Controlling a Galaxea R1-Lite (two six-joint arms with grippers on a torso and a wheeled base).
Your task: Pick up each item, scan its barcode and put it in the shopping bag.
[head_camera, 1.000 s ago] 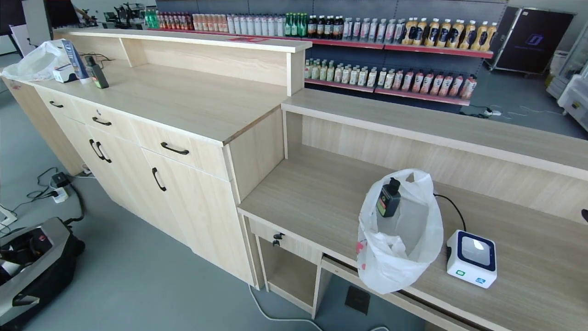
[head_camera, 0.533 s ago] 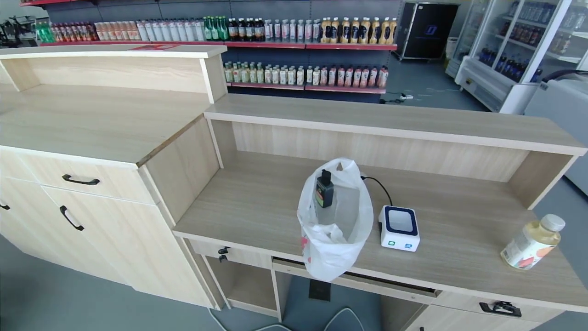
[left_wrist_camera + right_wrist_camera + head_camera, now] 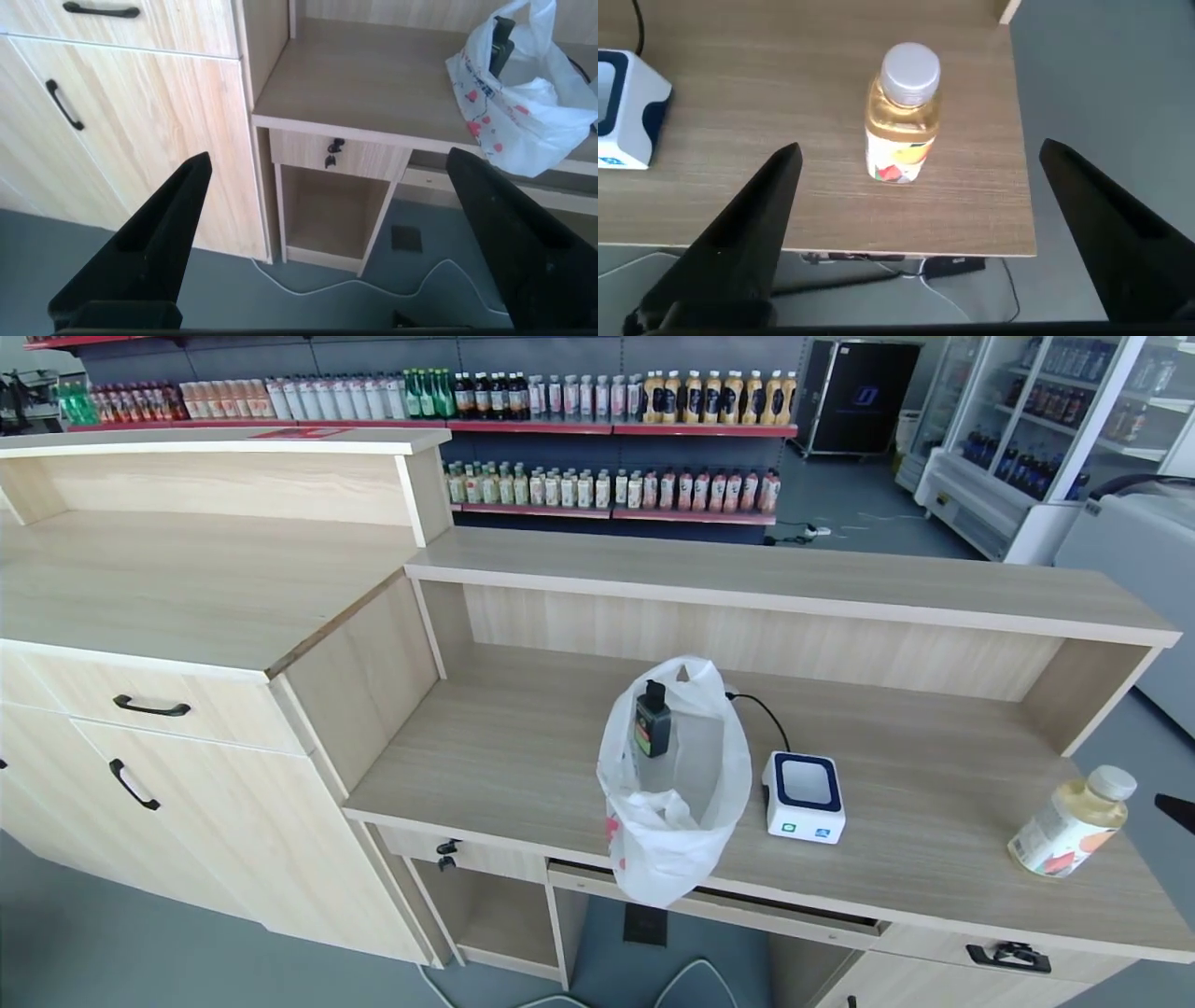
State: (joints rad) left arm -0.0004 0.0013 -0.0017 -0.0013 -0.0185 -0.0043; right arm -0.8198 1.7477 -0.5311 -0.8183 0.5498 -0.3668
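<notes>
On counter (image 3: pixel 523 756): one juice bottle (image 3: pixel 1069 826), scanner (image 3: pixel 805 784), bag (image 3: pixel 672 845) (maybe one flask (image 3: pixel 652 721)); left fingers (image 3: pixel 149 252), right fingers (image 3: pixel 738 243) spread, empty.

Bright, even light is flooding the head view, strongest toward the glass-fronted coolers (image 3: pixel 1027 457) on the right. The counter (image 3: pixel 523 747) is taking only soft shadows, with its upper ledge slightly shading the back panel. The scanner (image 3: pixel 803 793) window is throwing back a pale glare, and the shopping bag (image 3: pixel 672 840) is glowing translucent. Straight edges are bowing near the frame borders. In the wrist views, the left gripper (image 3: pixel 329 157) and right gripper (image 3: pixel 920 147) are showing as near-black silhouettes.
</notes>
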